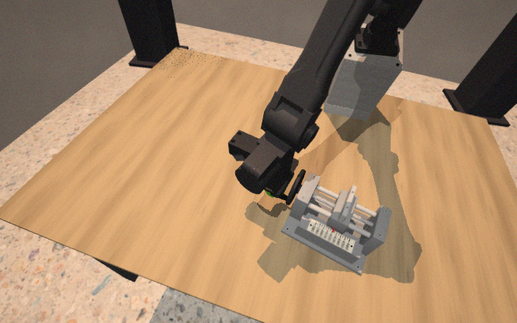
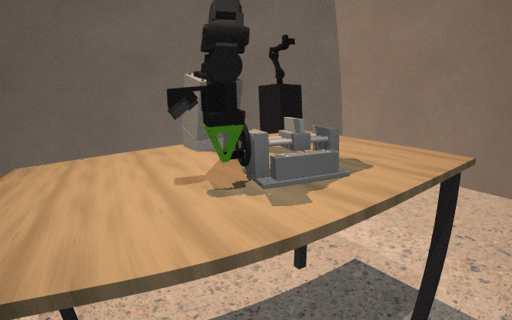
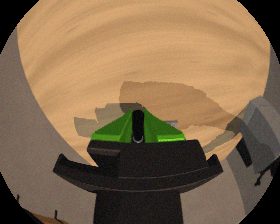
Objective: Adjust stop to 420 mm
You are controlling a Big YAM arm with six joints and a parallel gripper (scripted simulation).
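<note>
- Gripper (image 2: 224,158): green triangular fingers (image 2: 215,141) pointing down at the handwheel end of the fixture, drawn narrow and clamped on the handwheel's small black crank handle (image 1: 279,196). In the wrist view the fingers converge on a dark pin between them.
- Handwheel (image 1: 295,186): black disc, standing upright, mounted on the outer face of the fixture's end plate; just beside the gripper, on the side facing the arm.
- Stop fixture (image 1: 324,241): grey base with two upright end plates, pale guide rods running between them, resting on the table near its middle-right in the top view.
- Stop (image 1: 345,208): grey upright carriage block riding on the rods, roughly midway between the end plates.
- Scale (image 1: 331,234): white graduated strip along the front of the fixture; a small red pointer (image 1: 333,230) sits over its middle portion. Figures too small to read.
- Arm (image 1: 317,72): dark links descending from a grey pedestal (image 1: 369,86) at the table's far edge.
- Table (image 1: 132,168): wooden top, dark legs, on a speckled stone floor (image 2: 369,270).
- Background: a second small dark arm on a black pedestal (image 2: 280,105) behind the table.
</note>
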